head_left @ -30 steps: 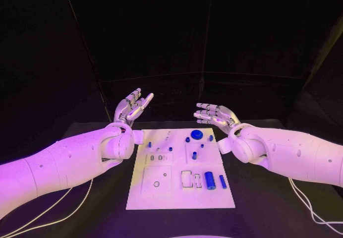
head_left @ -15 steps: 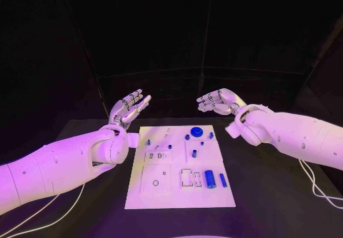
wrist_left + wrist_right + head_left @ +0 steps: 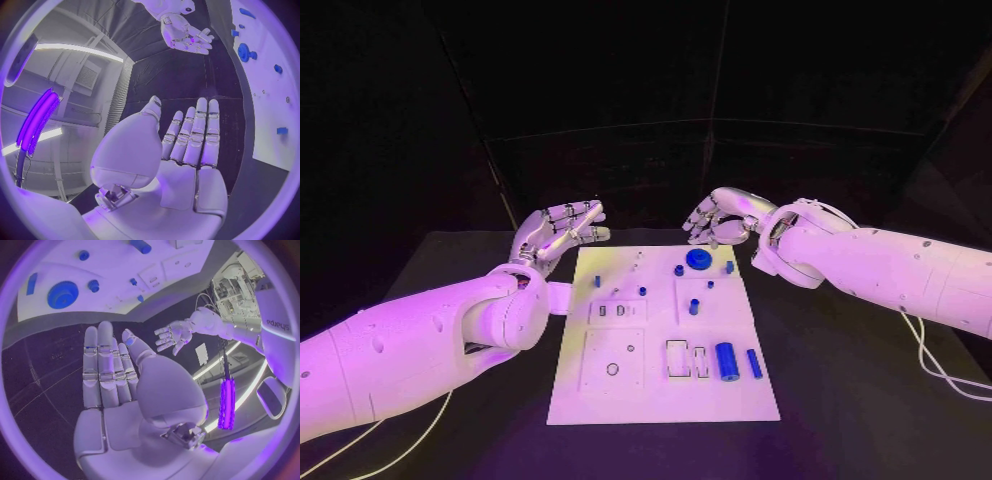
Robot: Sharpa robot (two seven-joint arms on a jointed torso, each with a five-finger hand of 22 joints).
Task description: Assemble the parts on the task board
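The white task board (image 3: 639,385) lies in the middle of the black table. Blue parts sit on it: a round disc (image 3: 700,259) near the far edge, a thick cylinder (image 3: 726,361) and a slim bar (image 3: 753,363) at the near right, and several small pegs between. My left hand (image 3: 560,232) hovers past the board's far left corner, fingers straight and apart, holding nothing. My right hand (image 3: 723,218) hangs above the far edge just beyond the disc, fingers loosely bent and empty. The right wrist view shows straight fingers (image 3: 109,365) facing the disc (image 3: 62,294).
Black table (image 3: 848,370) surrounds the board on all sides. White cables (image 3: 935,360) trail on the table under the right arm, and more under the left arm (image 3: 387,440). In the left wrist view the board (image 3: 275,100) runs beside my left hand (image 3: 187,145).
My right hand has swung inward, from beside the board's far right corner to above its far edge near the round disc. My left hand has tilted slightly toward the board. The parts have not moved.
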